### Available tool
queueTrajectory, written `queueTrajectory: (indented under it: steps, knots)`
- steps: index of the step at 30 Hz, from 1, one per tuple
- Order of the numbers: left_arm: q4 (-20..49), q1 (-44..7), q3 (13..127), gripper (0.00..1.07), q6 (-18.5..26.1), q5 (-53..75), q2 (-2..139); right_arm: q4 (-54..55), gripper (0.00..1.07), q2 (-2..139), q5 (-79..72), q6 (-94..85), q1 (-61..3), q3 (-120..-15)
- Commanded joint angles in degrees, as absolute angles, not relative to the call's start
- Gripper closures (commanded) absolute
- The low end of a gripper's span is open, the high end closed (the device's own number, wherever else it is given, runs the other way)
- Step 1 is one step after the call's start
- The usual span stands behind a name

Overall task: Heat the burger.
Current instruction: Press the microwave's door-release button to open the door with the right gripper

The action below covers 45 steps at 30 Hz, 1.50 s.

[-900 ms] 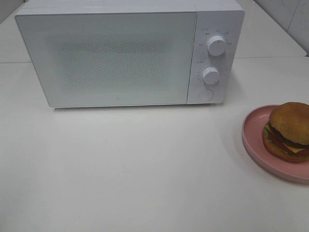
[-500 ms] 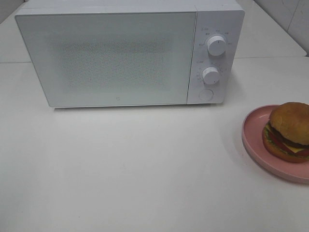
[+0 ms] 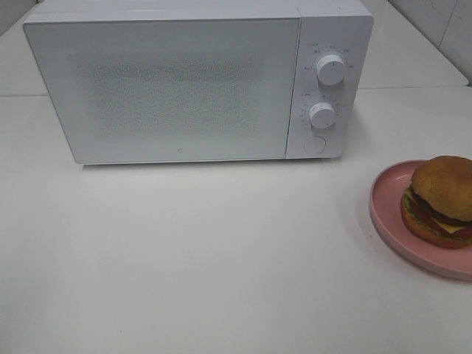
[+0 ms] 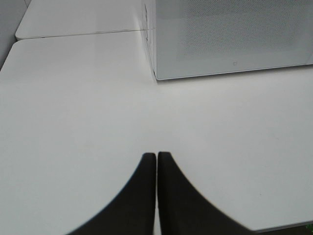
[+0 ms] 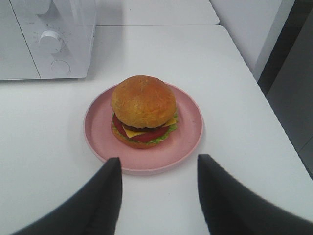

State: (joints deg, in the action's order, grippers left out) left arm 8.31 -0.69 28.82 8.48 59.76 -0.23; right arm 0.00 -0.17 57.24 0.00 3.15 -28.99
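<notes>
burger (image 5: 143, 110) sits on pink plate (image 5: 188, 147), 4 o'clock of closed microwave (image 3: 169, 88) | likely light, soft, layers may slide: better lifted by the plate's rim | right gripper (image 5: 159, 160) partly open, empty | left gripper (image 4: 156, 157) fingers pressed together

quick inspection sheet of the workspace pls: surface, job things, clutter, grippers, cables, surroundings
surface: white table, matte, with a seam between sections behind the microwave
job's things: burger upright on the pink plate at the table's right side; microwave at the back, door shut
clutter: nothing seen
grippers: left gripper shut, holding nothing, over bare table; right gripper open, holding nothing, facing the plate and burger
cables: nothing seen
surroundings: pale wall beyond the table's far right corner
</notes>
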Motion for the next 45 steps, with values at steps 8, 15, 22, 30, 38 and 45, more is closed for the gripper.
queueTrajectory:
  steps: [8, 15, 22, 30, 38, 45]
  knots:
    - [8.08, -0.69, 28.71, 1.06, 8.25, 59.3, -1.55, 0.0, 0.63, -1.95, 56.78, 0.0, 3.38, -29.05]
    - [8.08, -0.69, 28.71, 1.06, 8.25, 59.3, -1.55, 0.0, 0.63, -1.95, 56.78, 0.0, 3.38, -29.05]
    - [8.08, -0.69, 28.71, 1.06, 8.25, 59.3, -1.55, 0.0, 0.63, -1.95, 56.78, 0.0, 3.38, -29.05]
    - [8.08, -0.69, 28.71, 1.06, 8.25, 59.3, -1.55, 0.0, 0.63, -1.95, 56.78, 0.0, 3.38, -29.05]
    - [8.08, -0.69, 28.71, 1.06, 8.25, 59.3, -1.55, 0.0, 0.63, -1.95, 56.78, 0.0, 3.38, -29.05]
    - [8.08, -0.69, 28.71, 1.06, 8.25, 59.3, -1.55, 0.0, 0.63, -1.95, 56.38, 0.0, 3.38, -29.34]
